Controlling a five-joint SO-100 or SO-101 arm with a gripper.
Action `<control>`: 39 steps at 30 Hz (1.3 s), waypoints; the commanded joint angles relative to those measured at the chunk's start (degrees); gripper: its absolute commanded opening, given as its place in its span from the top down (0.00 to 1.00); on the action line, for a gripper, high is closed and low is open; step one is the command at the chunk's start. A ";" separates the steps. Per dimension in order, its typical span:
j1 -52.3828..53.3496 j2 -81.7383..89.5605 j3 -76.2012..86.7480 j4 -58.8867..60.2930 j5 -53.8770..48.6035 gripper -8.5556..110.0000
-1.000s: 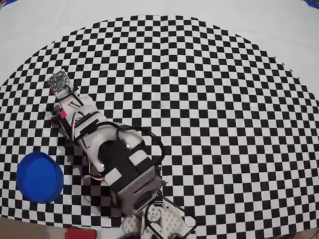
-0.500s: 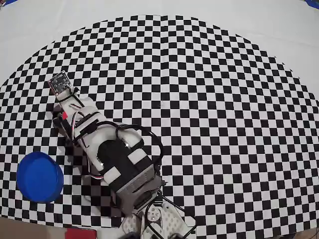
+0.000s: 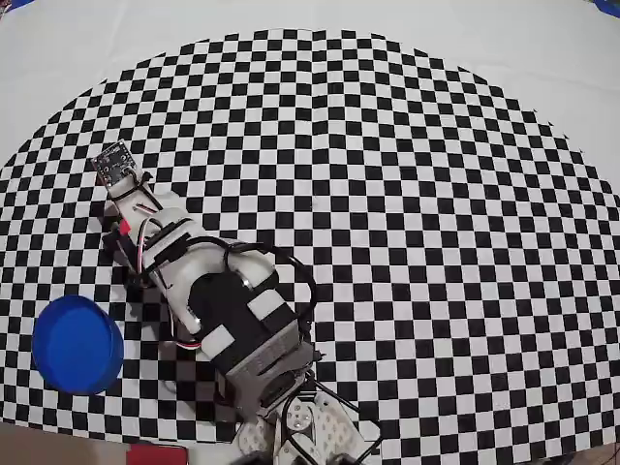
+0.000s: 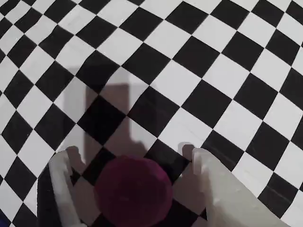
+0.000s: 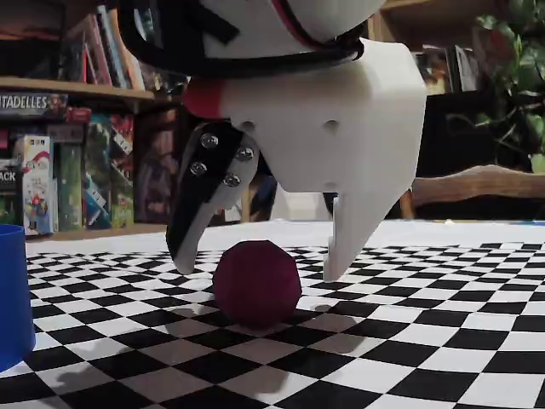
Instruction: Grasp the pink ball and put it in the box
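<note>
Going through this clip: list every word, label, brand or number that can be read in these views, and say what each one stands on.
"TADELLES": on a box spine on the shelf at the left of the fixed view; the start of the word is cut off by the frame edge.
"ACK": partial white lettering on a dark box at the far left edge of the fixed view.
Other boxes and books on the shelf: print too blurred to read.
Pink ball, blue box, checkered cloth, arm: no text.

Arm [image 3: 223, 310] stretched low, jaws parted wide, both fingertips [image 5: 183, 256] pointing downward.
</note>
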 commanded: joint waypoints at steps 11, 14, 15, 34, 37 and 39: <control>0.00 -0.97 -0.53 0.53 -0.53 0.68; 0.09 -1.23 -0.53 0.53 -0.53 0.68; 0.09 -1.32 -0.53 0.53 -0.53 0.68; -0.18 -2.29 -0.44 0.62 -0.53 0.68; -0.18 -2.37 -0.44 0.62 -0.53 0.68; -0.26 -2.37 -0.44 0.62 -0.53 0.68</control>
